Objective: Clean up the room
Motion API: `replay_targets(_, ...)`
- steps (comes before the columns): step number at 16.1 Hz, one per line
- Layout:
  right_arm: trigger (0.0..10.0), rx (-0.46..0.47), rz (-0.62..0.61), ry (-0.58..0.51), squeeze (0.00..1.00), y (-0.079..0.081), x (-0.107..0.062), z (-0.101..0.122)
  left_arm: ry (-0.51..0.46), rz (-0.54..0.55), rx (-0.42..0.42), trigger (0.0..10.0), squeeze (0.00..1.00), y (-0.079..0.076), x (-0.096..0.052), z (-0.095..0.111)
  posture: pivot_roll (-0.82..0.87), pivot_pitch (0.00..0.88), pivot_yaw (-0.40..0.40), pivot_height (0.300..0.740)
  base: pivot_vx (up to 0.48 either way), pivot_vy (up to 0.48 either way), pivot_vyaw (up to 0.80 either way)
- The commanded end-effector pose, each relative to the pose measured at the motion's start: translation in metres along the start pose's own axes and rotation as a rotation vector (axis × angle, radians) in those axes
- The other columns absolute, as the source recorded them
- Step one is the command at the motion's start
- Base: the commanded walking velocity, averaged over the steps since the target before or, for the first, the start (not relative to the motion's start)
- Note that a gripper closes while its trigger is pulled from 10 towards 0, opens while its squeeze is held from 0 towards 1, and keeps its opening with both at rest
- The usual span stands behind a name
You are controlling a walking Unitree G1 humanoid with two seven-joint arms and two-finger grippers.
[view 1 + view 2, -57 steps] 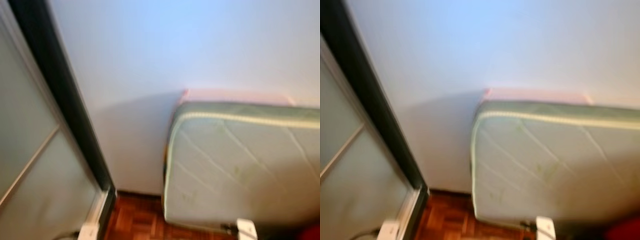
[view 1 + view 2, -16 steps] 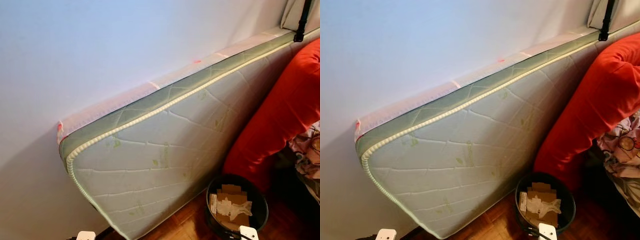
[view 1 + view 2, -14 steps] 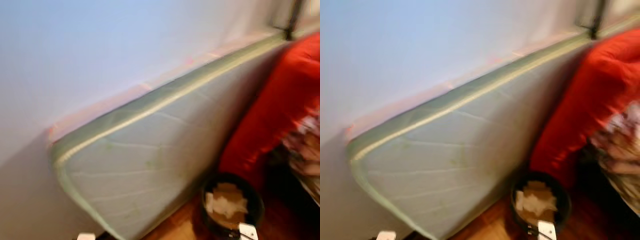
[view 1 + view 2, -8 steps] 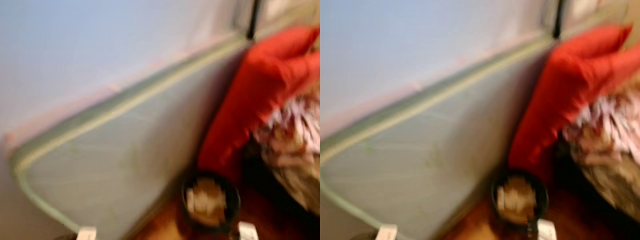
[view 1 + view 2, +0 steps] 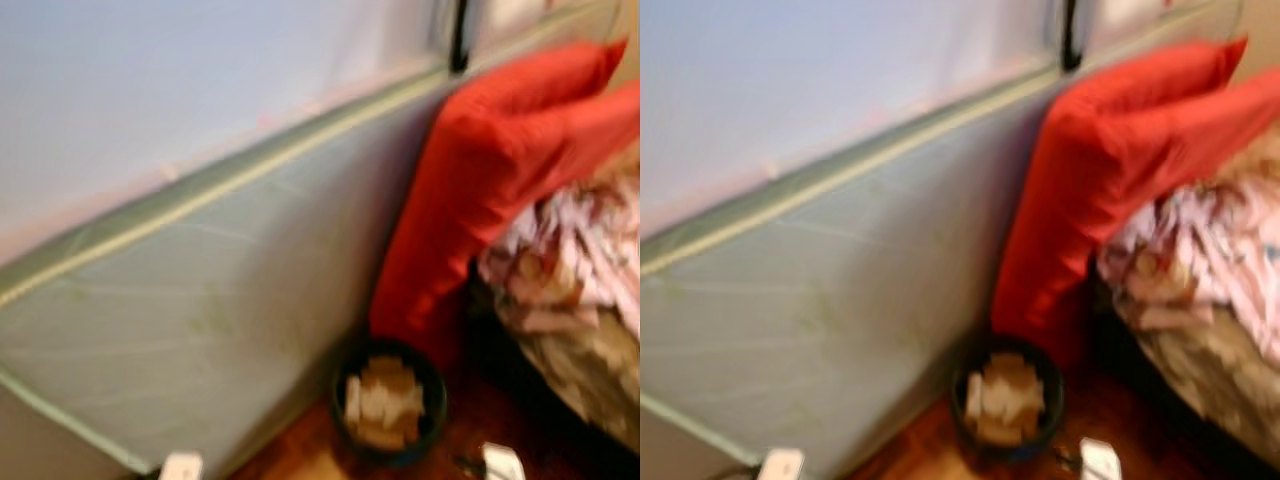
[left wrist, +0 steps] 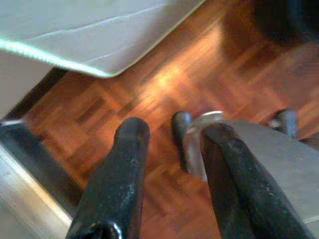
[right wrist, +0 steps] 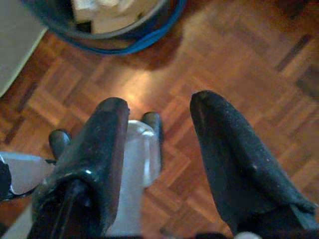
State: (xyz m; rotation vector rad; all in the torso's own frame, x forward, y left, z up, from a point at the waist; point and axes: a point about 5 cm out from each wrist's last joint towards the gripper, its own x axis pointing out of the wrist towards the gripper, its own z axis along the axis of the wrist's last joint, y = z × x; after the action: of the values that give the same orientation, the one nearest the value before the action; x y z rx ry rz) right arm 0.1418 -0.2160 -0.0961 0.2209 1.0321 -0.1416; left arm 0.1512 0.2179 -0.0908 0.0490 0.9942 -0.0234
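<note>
Against the wall, mattress (image 5: 190, 300) propped on edge, likely to free floor space; bin (image 5: 388, 403) of scraps at 6 o'clock below red cushion (image 5: 480, 190). Left pincer (image 6: 172, 144), right pincer (image 7: 159, 124) parted, empty, above parquet (image 7: 239, 74).

The left gripper (image 6: 172, 134) hangs low with its two black fingers (image 6: 127, 164) pointing down and spread apart, nothing between them. The right gripper (image 7: 159, 109) hangs the same way, fingers (image 7: 227, 149) parted wide and empty. In the head views, which are blurred, a white part of each arm pokes up at the bottom edge, the left arm (image 5: 181, 467) on one side and the right arm (image 5: 502, 462) on the other.
</note>
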Motion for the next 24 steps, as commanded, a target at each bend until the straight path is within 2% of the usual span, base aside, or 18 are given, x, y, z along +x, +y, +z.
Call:
replay_targets(1,10.0,0.011,0.015,-0.011,0.00,0.007,0.002,0.002,0.027,0.015,0.026,10.0,0.00,0.008,-0.003,-0.006,-0.03,0.025,0.026,0.740,0.000,-0.259,0.00)
replay_targets(13,10.0,0.020,0.018,-0.012,0.00,0.007,0.001,0.000,0.023,-0.014,0.053,10.0,0.00,-0.009,0.002,-0.001,-0.03,0.008,0.031,0.740,0.000,-0.259,0.00)
replay_targets(16,10.0,0.018,0.022,-0.012,0.00,0.008,0.001,0.000,0.021,-0.013,0.052,10.0,0.00,-0.010,0.002,-0.001,-0.03,0.007,0.032,0.740,0.000,-0.261,0.00)
replay_targets(18,10.0,0.017,0.023,-0.011,0.00,0.008,0.001,0.000,0.023,-0.008,0.050,10.0,0.00,-0.002,0.000,-0.004,-0.03,0.008,0.033,0.740,0.000,-0.259,0.00)
replay_targets(21,10.0,0.017,0.021,-0.011,0.00,0.007,0.001,0.000,0.027,-0.006,0.044,10.0,0.00,0.001,-0.002,-0.008,-0.04,0.020,0.029,0.740,0.000,-0.259,0.00)
replay_targets(24,10.0,0.018,0.019,-0.011,0.00,0.006,0.001,0.000,0.029,-0.009,0.046,10.0,0.00,-0.001,-0.001,-0.007,-0.04,0.029,0.027,0.740,0.000,-0.260,0.00)
